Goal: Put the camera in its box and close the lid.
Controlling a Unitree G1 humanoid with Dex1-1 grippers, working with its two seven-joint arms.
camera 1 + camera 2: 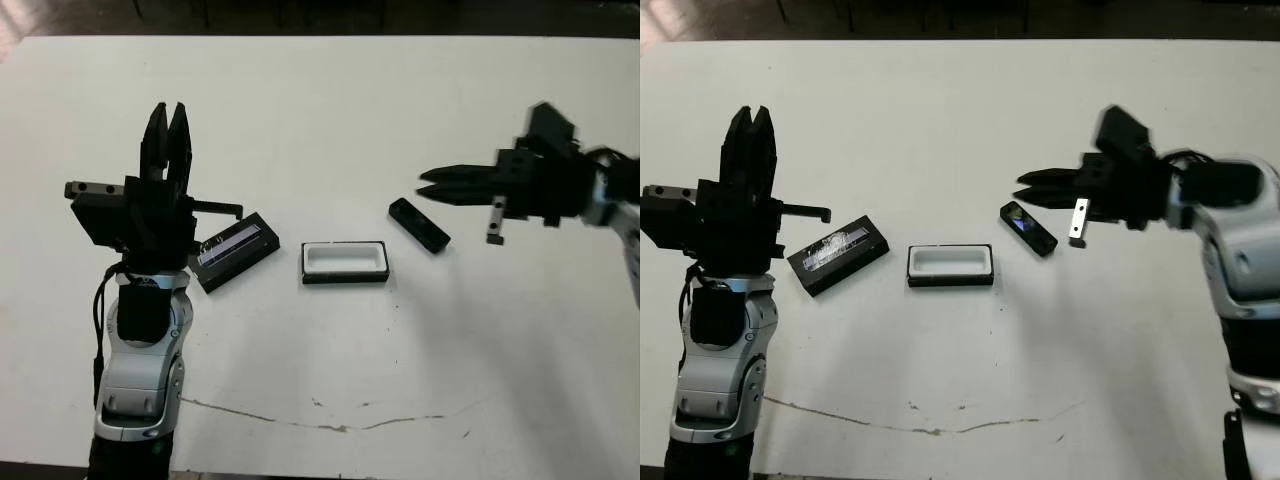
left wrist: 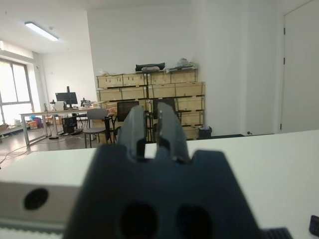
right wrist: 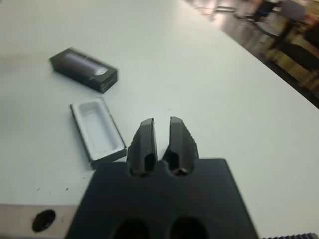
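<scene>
On the lid (image 1: 235, 250), no legible writing.

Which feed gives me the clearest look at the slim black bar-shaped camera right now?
The right eye view: the slim black bar-shaped camera shows its glossy face unobstructed. The left eye view shows it plain black; both wrist views miss it.

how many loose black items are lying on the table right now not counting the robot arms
3. The lid lies beside the left gripper, the open white-lined box sits in the middle, and the camera lies to its right, just below the right gripper. None seems hidden.
</scene>
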